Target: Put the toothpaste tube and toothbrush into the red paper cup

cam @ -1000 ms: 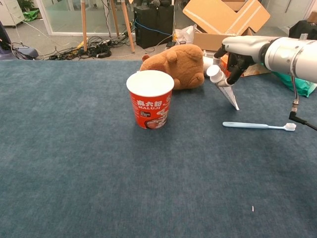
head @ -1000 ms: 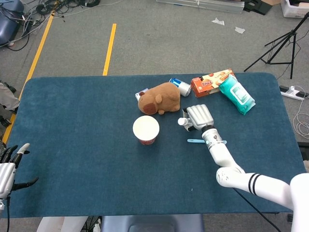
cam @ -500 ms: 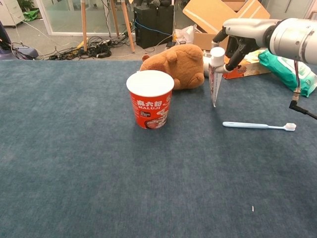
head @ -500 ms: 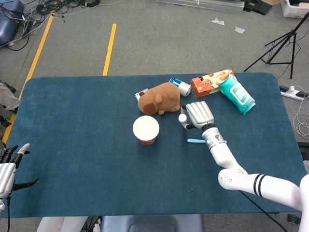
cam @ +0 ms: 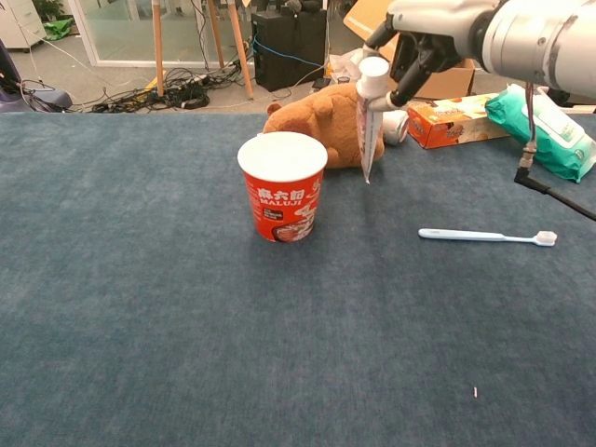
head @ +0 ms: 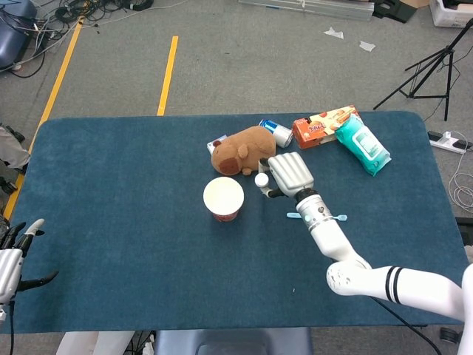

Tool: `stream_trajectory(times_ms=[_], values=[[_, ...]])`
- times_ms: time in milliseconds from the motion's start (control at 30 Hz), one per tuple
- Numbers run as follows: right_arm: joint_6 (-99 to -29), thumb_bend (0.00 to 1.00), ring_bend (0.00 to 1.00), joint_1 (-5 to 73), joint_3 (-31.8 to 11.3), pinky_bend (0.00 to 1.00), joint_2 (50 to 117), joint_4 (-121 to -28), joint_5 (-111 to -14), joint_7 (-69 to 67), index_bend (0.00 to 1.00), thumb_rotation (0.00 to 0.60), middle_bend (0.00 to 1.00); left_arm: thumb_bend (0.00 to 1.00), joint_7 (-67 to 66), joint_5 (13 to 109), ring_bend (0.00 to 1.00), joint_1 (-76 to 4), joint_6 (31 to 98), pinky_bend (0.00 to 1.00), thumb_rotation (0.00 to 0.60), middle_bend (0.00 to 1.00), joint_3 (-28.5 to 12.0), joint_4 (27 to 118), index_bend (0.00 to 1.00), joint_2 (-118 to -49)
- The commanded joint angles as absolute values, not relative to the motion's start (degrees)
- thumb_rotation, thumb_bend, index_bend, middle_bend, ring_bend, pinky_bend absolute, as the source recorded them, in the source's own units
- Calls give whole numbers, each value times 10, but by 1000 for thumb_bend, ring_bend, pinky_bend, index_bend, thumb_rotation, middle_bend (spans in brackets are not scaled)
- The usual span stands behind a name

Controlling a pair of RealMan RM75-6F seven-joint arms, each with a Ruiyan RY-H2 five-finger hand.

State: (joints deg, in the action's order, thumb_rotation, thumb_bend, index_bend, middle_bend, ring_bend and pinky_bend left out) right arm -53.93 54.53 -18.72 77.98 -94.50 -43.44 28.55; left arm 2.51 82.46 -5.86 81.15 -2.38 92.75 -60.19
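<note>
My right hand (head: pixel 287 174) (cam: pixel 424 37) holds the white toothpaste tube (cam: pixel 369 119) near its cap (head: pixel 261 180), lifted off the table with the flat end hanging down. The tube hangs to the right of the red paper cup (head: pixel 223 197) (cam: pixel 282 185), which stands upright with its mouth open. A light blue toothbrush (cam: pixel 487 237) (head: pixel 293 216) lies flat on the blue cloth to the right of the cup. At the table's near left corner, my left hand (head: pixel 12 255) stays open and holds nothing.
A brown plush toy (head: pixel 244 150) (cam: pixel 328 118) lies just behind the cup. To the right of it are a can (head: pixel 278 133), an orange box (head: pixel 323 126) (cam: pixel 450 123) and a teal wipes pack (head: pixel 361 144) (cam: pixel 540 132). The blue table (head: pixel 118 200) spreads wide to the left.
My right hand has lifted the toothpaste tube and carried it left toward the cup, turning it from slanted to hanging upright. The toothbrush, cup and left hand have not moved.
</note>
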Motion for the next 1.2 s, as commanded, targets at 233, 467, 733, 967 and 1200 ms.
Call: stream_trajectory(times_ms=[233,467,733,967,1200], values=[[-571,288,1000,570,-223,1000,740,-1025,-422,296,735,600,1000,0,33,824,89,-58,812,106,600,266,-25,927,73,-598],[-592,288,1000,582,-243,1000,712,-1075,-407,298,742,600,1000,0,32,823,89,-59,809,107,600,266,-25,927,73,-598],[-590,288,1000,600,-230,1000,724,-1086,-397,298,742,600,1000,0,31,822,89,-59,810,107,600,266,-25,929,73,-598],[-583,288,1000,612,-206,1000,748,-1068,-393,298,742,600,1000,0,36,824,89,-56,814,108,600,266,-25,931,73,-594],[-579,288,1000,621,-187,1000,764,-1043,-388,302,742,600,1000,0,40,824,89,-55,815,108,600,266,-26,932,73,-592]])
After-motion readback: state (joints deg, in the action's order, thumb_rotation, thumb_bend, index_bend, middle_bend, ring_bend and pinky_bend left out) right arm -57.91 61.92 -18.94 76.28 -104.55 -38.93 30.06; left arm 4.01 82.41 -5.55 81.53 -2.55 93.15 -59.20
